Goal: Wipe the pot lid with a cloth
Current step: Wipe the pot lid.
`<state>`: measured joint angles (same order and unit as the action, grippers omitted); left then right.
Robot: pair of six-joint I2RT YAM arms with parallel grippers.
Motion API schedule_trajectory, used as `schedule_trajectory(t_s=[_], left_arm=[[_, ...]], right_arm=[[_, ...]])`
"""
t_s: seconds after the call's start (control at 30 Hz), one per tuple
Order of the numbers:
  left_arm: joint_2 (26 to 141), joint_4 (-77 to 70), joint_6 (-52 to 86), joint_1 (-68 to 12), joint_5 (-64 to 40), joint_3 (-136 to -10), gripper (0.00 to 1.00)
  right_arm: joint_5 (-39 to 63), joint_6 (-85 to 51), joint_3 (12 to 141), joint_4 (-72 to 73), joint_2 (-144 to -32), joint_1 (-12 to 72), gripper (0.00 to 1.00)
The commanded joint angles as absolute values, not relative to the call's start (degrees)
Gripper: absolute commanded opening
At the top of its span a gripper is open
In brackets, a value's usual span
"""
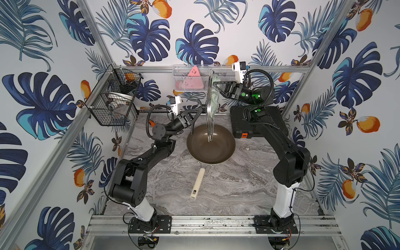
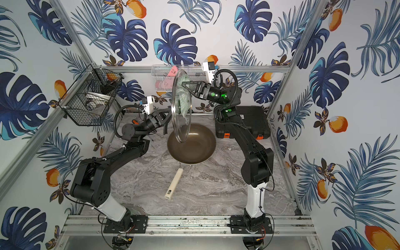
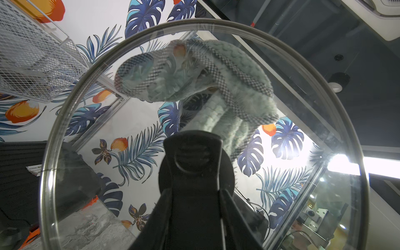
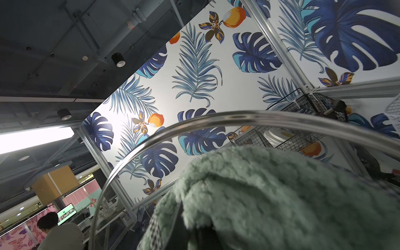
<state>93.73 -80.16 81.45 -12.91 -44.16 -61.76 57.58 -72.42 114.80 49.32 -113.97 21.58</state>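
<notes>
The pot lid stands on edge in the air above the brown pan; in a top view it shows almost edge-on. My left gripper is shut on the lid's black handle. The pale green cloth is pressed against the lid's far, handle-less face near its upper rim, and my right gripper is shut on it. Through the glass in the left wrist view the cloth shows bunched and hanging. In the right wrist view the cloth covers the fingers below the lid's rim.
The pan's cream handle points toward the table's front. A black case lies at the back right. A black wire basket hangs on the left wall, and a white mesh rack on the back rail holds a pink item.
</notes>
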Motion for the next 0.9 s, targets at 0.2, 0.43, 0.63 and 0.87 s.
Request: schedule_trajectory(t_s=[0.2, 0.43, 0.63, 0.87], left_arm=[[91.5, -88.6, 84.1, -13.2, -42.5, -63.0, 0.0], [91.5, -88.6, 84.6, -13.3, -41.8, -65.1, 0.0], [92.6, -88.6, 85.3, -13.4, -40.6, -68.8, 0.0], [94.7, -88.5, 85.9, -13.4, -38.5, -73.6, 0.0]], right_arm=[[57.3, -74.9, 119.1, 50.4, -120.1, 20.1, 0.0], [57.4, -76.9, 117.3, 53.0, -121.7, 20.1, 0.0], [57.7, -78.8, 110.1, 57.8, -118.7, 20.1, 0.0], [58.3, -82.6, 100.6, 65.6, -114.2, 20.4, 0.0]])
